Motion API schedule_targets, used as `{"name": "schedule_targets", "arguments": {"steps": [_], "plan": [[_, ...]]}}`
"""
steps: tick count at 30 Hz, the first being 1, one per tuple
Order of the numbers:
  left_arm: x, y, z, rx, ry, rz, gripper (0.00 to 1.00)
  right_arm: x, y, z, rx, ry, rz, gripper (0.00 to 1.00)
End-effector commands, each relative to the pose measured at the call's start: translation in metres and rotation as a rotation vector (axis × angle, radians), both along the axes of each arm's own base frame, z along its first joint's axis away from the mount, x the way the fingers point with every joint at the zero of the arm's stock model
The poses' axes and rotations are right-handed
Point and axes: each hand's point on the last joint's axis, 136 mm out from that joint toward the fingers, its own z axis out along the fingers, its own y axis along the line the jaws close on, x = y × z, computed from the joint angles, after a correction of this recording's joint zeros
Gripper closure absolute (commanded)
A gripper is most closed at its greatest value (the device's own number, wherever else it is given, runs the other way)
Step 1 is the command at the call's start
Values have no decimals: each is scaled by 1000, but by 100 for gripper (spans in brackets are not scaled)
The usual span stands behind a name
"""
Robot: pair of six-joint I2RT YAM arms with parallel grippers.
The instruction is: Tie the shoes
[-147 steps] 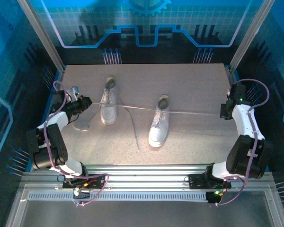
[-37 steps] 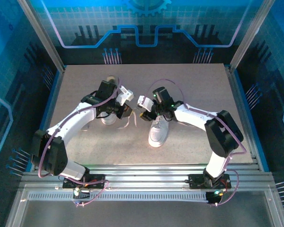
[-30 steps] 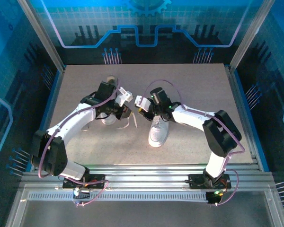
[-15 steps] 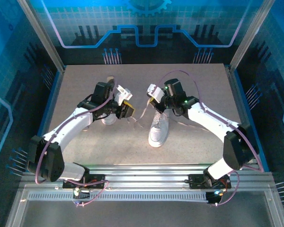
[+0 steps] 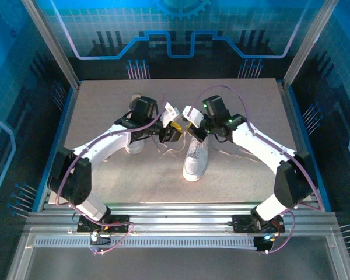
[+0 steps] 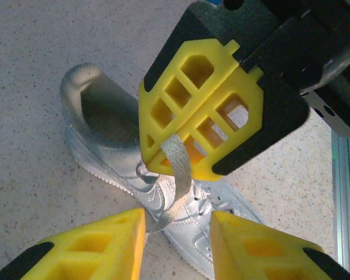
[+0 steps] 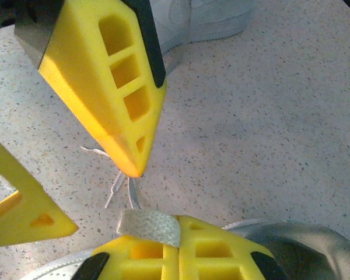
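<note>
Two white shoes stand on the table: the left shoe (image 5: pixel 133 143) is partly under my left arm, and the right shoe (image 5: pixel 195 158) lies below both grippers. My right gripper (image 5: pixel 192 118) (image 7: pixel 176 228) is shut on a flat white lace (image 7: pixel 149 226) (image 6: pixel 178 160) that hangs toward the right shoe (image 6: pixel 163 186). My left gripper (image 5: pixel 174 129) (image 6: pixel 178 224) is open right next to it. Its yellow fingers (image 6: pixel 93 242) stand to either side of the hanging lace without pinching it.
Loose thin lace ends (image 7: pixel 114 186) trail on the speckled table (image 5: pixel 245 105) between the shoes. The right shoe's heel opening (image 7: pixel 306 248) sits beside my right gripper. Blue side rails (image 5: pixel 63 125) and a metal frame bound the table.
The arms came in from the table's sides to meet between the shoes. Over the last second my left gripper opened and moved right, up to the right gripper, which rose a little with the lace.
</note>
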Motion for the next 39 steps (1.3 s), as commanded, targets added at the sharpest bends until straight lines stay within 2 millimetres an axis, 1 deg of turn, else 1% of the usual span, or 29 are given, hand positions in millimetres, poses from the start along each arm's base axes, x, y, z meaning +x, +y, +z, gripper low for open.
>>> {"name": "schedule_targets", "arguments": {"steps": [1,4,7,12,15,17,18,21,23,26,29,32,34,39], "plan": [[2,-19,14,-32,-54,-72,68,-4,5,2,17,24,47,100],[4,-23,12,-36,-44,-83,71,-4,7,4,39,27,50,100],[3,-26,10,-51,-34,-94,70,-2,6,7,72,39,39,100],[-2,-30,12,-105,-29,-111,69,3,0,13,183,73,7,100],[-2,-31,10,-119,-14,-114,70,1,-1,13,202,89,15,100],[-2,-33,10,-127,-8,-124,71,-1,-1,13,203,96,20,100],[-2,-34,10,-129,-3,-127,74,-1,-3,12,204,101,16,100],[-1,-35,9,-132,5,-130,87,-2,-4,15,230,108,17,100],[-1,-35,9,-132,8,-130,100,-4,-5,16,241,104,20,100],[0,-33,10,-127,1,-118,100,-5,-8,19,265,106,13,92],[3,-29,15,-129,-13,-91,100,-6,-12,25,308,108,2,77],[5,-25,21,-139,-20,-71,100,-9,-17,26,343,98,-3,66],[5,-23,26,-144,-24,-59,100,-11,-19,24,351,82,-5,62],[4,-15,35,-139,-26,-47,100,-9,-22,14,367,35,-26,61]]}}
